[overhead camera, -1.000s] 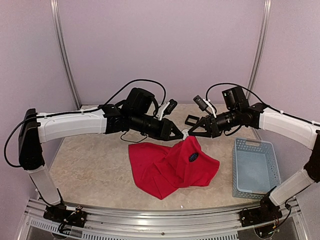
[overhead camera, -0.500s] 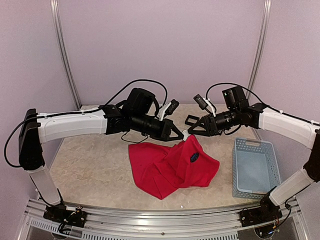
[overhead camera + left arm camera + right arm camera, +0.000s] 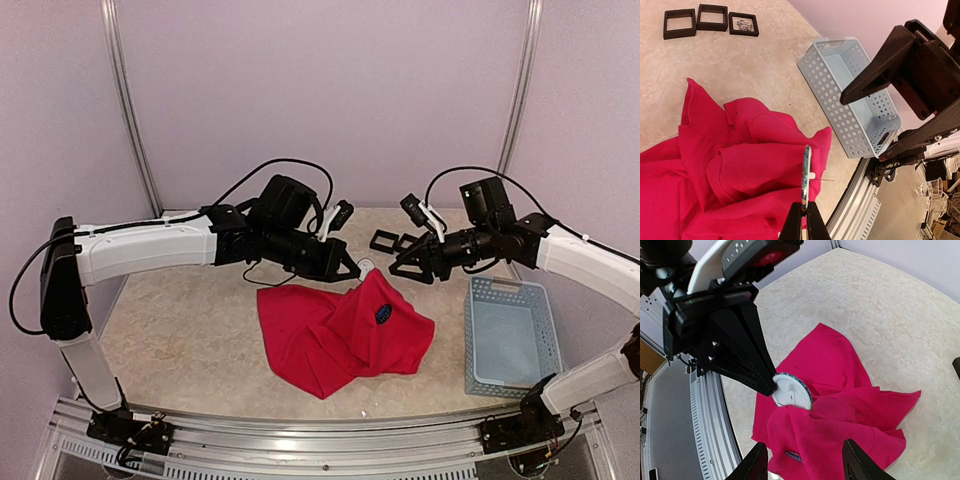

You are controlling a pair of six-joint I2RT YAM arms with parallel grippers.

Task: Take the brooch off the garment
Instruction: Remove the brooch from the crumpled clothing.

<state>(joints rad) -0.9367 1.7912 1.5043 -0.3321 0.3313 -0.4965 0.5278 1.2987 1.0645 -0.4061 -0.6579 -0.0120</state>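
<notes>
Left gripper (image 3: 804, 216) clenched on brooch (image 3: 806, 170), edge-on at garment (image 3: 310, 340) top fold; right gripper (image 3: 402, 268) open and empty, right of garment.

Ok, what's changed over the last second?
The right pincer opened, let go and drew back rightward. The left pincer closed on the round brooch at the raised peak of the garment. The garment barely shifted; the basket stayed put.

Garment (image 3: 340, 335) plain bright red; basket (image 3: 473, 340) pale blue, perforated; table (image 3: 180, 330) beige, marbled; brooch (image 3: 791, 391) white, teal-rimmed
</notes>
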